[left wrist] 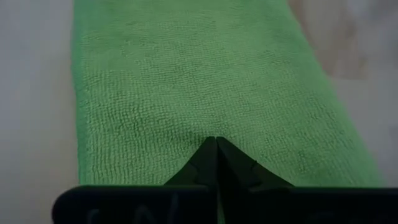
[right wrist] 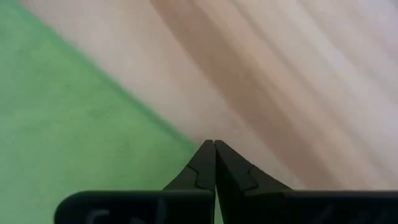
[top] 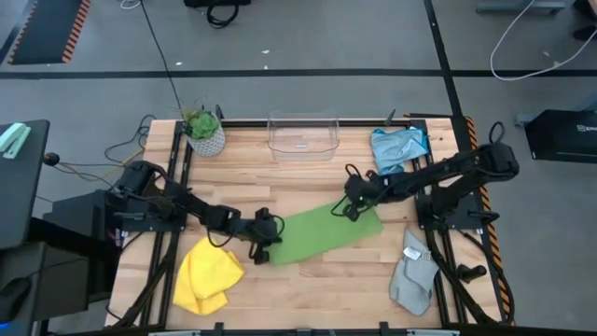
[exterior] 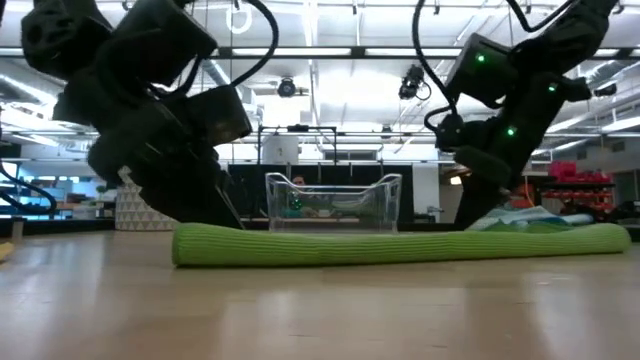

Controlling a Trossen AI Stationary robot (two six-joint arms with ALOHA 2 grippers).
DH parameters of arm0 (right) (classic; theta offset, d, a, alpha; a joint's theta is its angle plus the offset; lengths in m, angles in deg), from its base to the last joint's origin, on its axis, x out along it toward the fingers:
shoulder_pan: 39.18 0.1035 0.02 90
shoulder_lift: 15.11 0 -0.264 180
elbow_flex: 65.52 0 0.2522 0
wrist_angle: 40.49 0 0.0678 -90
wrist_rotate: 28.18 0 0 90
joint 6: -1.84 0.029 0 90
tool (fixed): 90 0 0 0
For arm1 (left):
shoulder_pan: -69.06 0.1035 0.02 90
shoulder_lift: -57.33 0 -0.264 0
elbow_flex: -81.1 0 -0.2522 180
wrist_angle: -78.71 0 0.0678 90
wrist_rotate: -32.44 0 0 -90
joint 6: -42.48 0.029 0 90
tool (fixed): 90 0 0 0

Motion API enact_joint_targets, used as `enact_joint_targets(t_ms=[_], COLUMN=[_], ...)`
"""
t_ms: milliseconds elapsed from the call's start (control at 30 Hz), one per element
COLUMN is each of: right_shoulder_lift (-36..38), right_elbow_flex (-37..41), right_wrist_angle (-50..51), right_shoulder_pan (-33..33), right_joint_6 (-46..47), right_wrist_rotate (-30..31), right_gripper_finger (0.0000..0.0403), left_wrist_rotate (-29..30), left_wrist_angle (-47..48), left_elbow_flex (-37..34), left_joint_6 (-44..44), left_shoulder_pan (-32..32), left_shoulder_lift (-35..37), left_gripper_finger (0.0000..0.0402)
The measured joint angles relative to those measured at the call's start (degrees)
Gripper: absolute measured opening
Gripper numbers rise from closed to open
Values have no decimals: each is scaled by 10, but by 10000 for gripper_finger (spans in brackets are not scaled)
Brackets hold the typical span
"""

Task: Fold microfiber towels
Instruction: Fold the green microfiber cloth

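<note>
The bright green towel (top: 326, 233) lies folded into a long strip across the middle of the table, flat on the wood (exterior: 400, 245). My left gripper (top: 266, 245) is shut at the strip's left end (left wrist: 216, 140). My right gripper (top: 351, 207) is shut, with its tips at the strip's far edge near the right end (right wrist: 214, 143). The yellow towel (top: 207, 275) lies bunched at the near left. The pale grey towel (top: 413, 275) is at the near right, and the light blue one (top: 399, 147) at the far right. My left gripper has its shut fingertips (left wrist: 205, 155) down in the green towel's top surface (left wrist: 214, 127) near its left end. It comes slanting down from the table's left, along the strip. The fingers hide how many layers are caught. The towel lies flat on the table. My right gripper's shut tips stand at the towel's far edge (right wrist: 186, 140), slanting down; whether they touch it I cannot tell.
A clear plastic bin (top: 303, 135) stands at the far middle of the table, and a potted plant (top: 203, 131) at the far left. Bare wood shows in front of the green strip, between the yellow and grey towels.
</note>
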State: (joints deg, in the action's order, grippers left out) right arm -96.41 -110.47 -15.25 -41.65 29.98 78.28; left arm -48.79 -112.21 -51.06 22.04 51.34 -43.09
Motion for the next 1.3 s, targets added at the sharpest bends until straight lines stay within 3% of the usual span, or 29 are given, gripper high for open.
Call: enact_joint_targets(t_ms=[167,333,533,633,900,1300], right_shoulder_lift=[74,142,106,63,-16,-13], right_elbow_flex=[-1,-2,-2,-2,-5,0], right_wrist_angle=[6,38,87,95,74,-27], right_shoulder_pan=[-20,46,166,184,102,-53], right_joint_6=[-27,37,171,216,211,-23], right_wrist_rotate=[-53,-97,-101,-69,-48,-56], right_gripper_finger=[7,5,4,4,4,5], left_wrist_rotate=[-3,-5,-2,-5,-13,-13], left_wrist_angle=[8,100,202,203,202,139], left_elbow_flex=[16,69,91,73,31,31], left_joint_6=[-11,57,134,142,136,58], left_shoulder_pan=[-23,-27,1,25,44,-16], left_shoulder_lift=[-9,34,90,92,61,34], left_gripper_finger=[15,10,9,13,11,9])
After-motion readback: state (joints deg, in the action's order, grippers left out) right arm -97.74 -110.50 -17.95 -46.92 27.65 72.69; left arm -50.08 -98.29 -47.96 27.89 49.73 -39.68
